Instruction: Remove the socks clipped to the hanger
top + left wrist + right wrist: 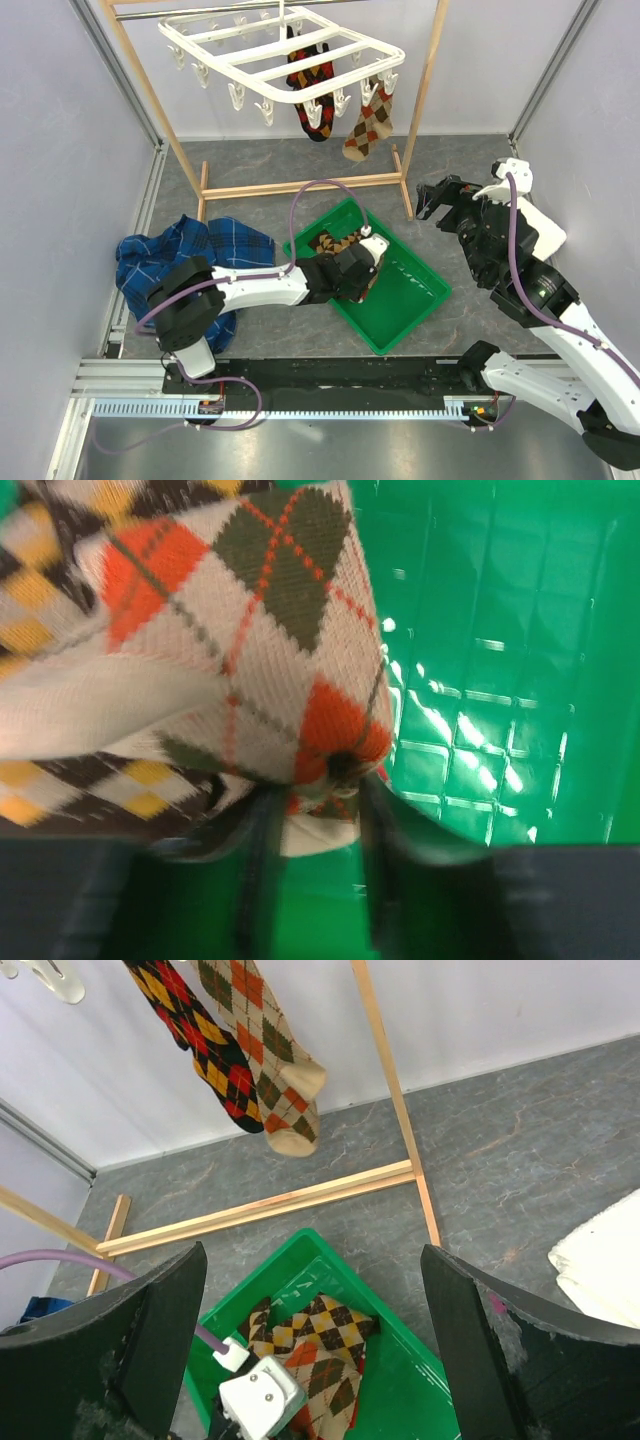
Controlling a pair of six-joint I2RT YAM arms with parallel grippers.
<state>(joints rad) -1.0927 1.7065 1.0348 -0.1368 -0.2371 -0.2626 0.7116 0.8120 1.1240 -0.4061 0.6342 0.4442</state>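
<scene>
Two argyle socks (345, 105) hang clipped to the hanger (280, 50), upper middle of the top view. They're soft, light and stretchy, so I'd pinch near the cuff. My right fingers (130, 1350) gape wide, empty. My left fingers (262, 875) sit part-spread around a tan argyle sock (250, 630) in the green tray (420, 300); can't tell if they're gripping it.

place: robot lab cell | evidence: white panel walls (50, 150), aluminium frame posts (547, 72), bolted arm rail (300, 408)

Tan argyle sock (250, 650) drapes over a black-and-yellow sock (60, 780) in the green tray (500, 630), its end at the gripper (318, 830)
</scene>
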